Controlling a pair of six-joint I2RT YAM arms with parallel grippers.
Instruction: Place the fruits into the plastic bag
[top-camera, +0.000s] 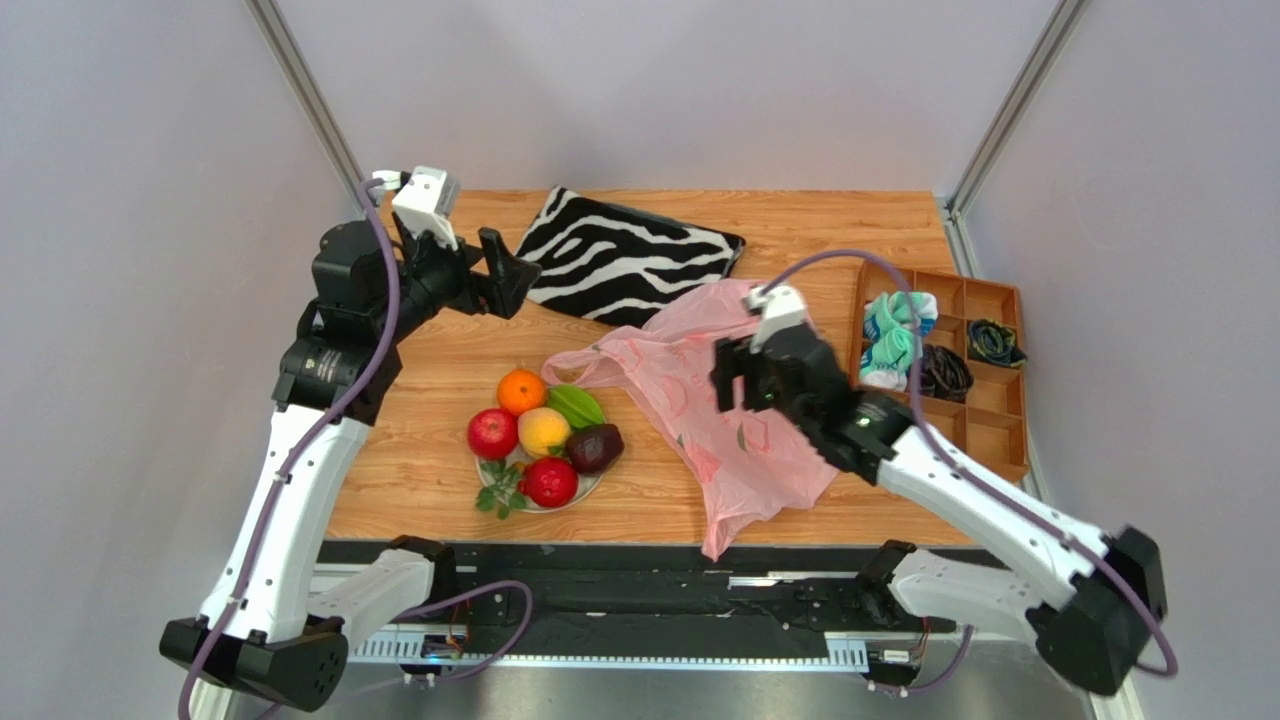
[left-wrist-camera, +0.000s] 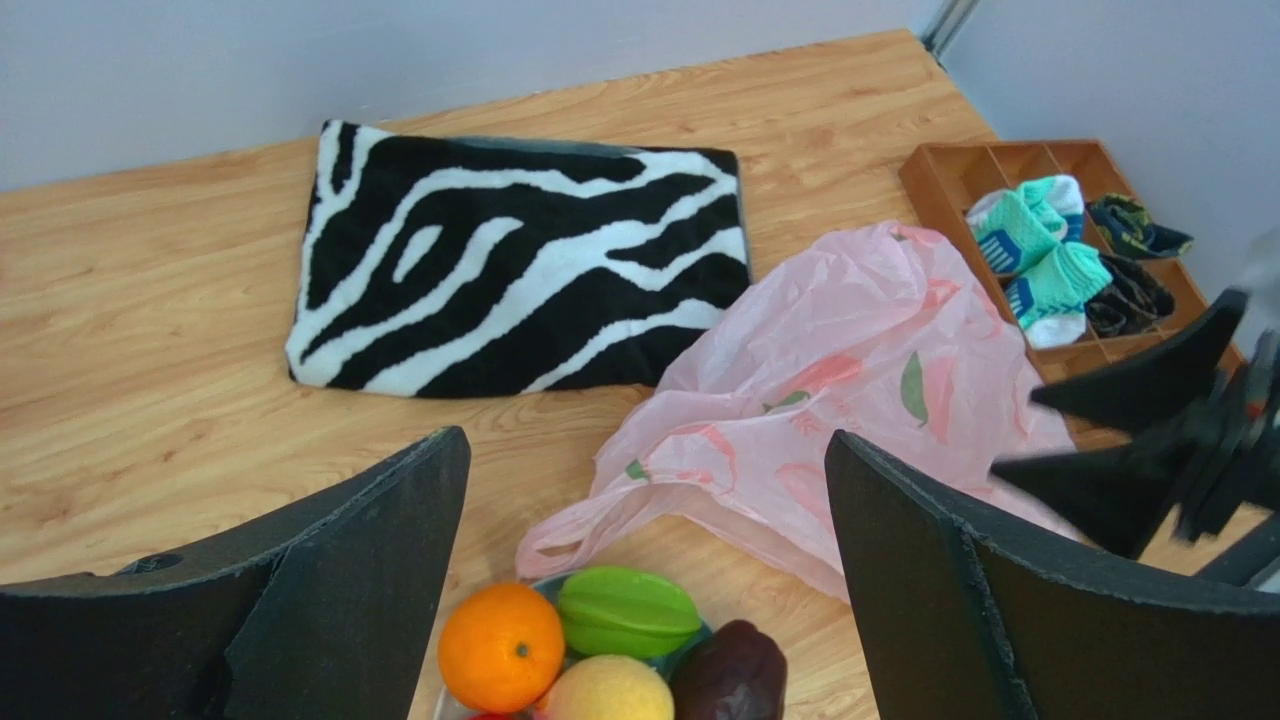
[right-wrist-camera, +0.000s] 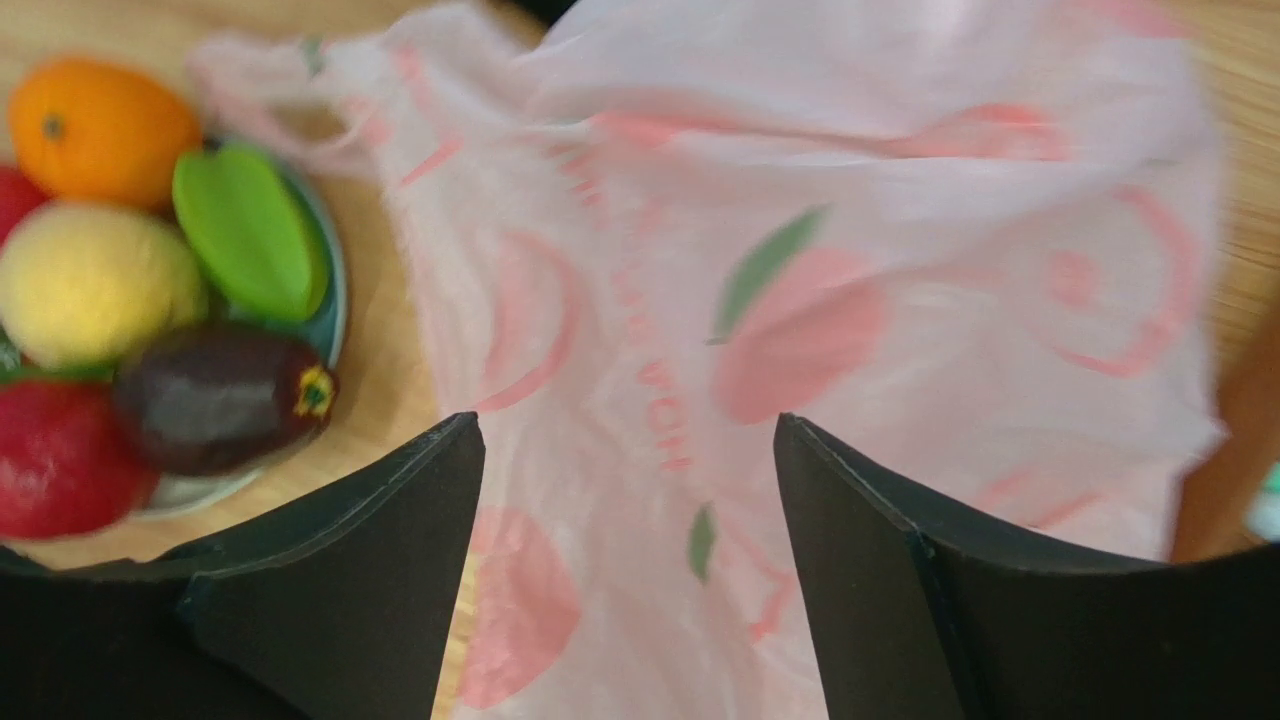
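Six fruits (top-camera: 541, 443) are seen heaped on the plate (right-wrist-camera: 337, 293) just beside the flattened plastic bag (top-camera: 751, 450), over which the right tool (top-camera: 733, 383) is held wide and empty, the left tool (top-camera: 508, 282) likewise, so opening the bag's mouth is judged the next need.

On the wooden desk (top-camera: 421, 450) the fruits (top-camera: 543, 440) sit clustered together just left of the crumpled pink plastic bag (top-camera: 684, 405), above which the right gripper (top-camera: 729, 383) hangs, while the left gripper (top-camera: 519, 282) hovers beside the zebra-striped pouch (top-camera: 631, 263).
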